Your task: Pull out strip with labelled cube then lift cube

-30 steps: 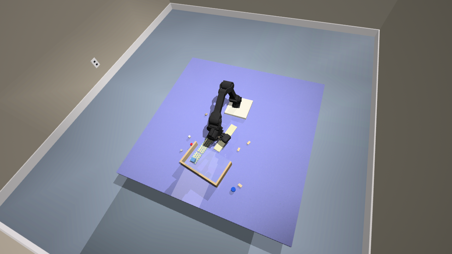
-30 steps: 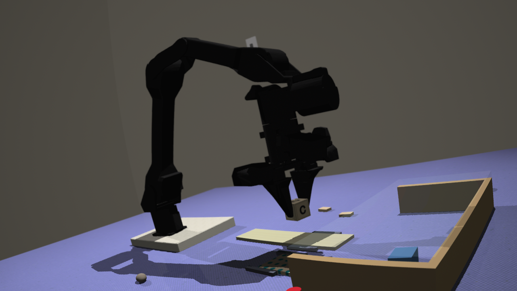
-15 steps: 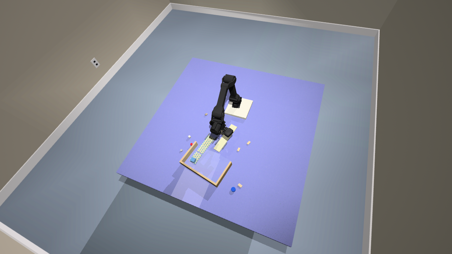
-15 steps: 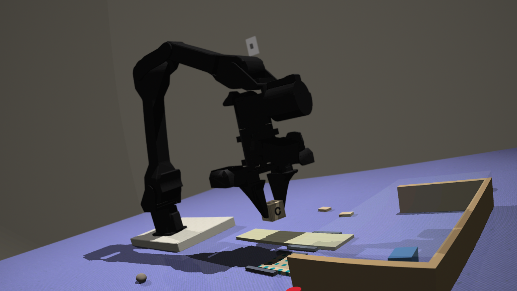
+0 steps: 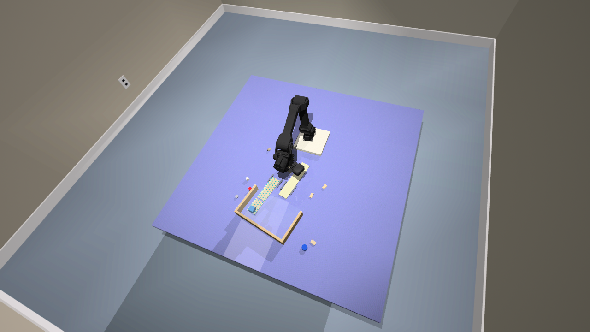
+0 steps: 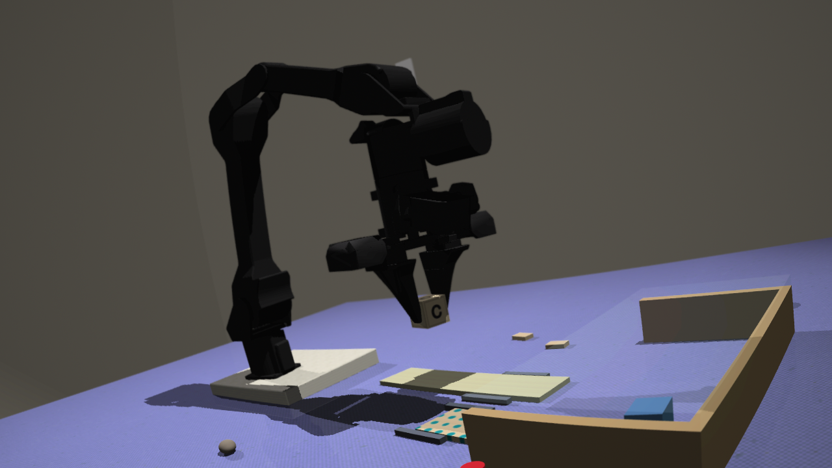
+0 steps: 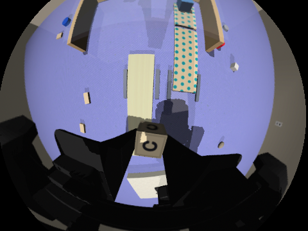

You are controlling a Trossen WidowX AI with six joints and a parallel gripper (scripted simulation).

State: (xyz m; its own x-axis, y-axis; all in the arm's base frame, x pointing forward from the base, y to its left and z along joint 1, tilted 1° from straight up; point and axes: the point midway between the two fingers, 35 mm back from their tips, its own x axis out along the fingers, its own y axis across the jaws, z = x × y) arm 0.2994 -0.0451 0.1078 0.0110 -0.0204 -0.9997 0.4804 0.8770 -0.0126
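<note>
My gripper (image 6: 431, 312) (image 7: 150, 134) is shut on the labelled cube (image 6: 435, 312) (image 7: 150, 147), a tan block with a black "C". It holds the cube in the air above the plain strip. The plain pale yellow strip (image 5: 289, 186) (image 6: 500, 384) (image 7: 140, 83) lies in one piece between two low grey rails, outside the wooden frame. The dotted strip (image 5: 268, 188) (image 7: 185, 61) lies beside it, with a gap across it near its far end. A blue cube (image 5: 251, 209) (image 6: 649, 408) (image 7: 185, 5) sits on the far piece. In the top view, the arm hides the held cube.
A three-sided wooden frame (image 5: 259, 225) (image 6: 587, 422) (image 7: 214, 27) with a clear cover stands around the far part. Small tan blocks (image 5: 324, 186) (image 7: 86, 98), a blue disc (image 5: 304, 247) (image 7: 66, 22), a red piece (image 5: 250, 188) and a white cube (image 7: 234, 67) lie outside it.
</note>
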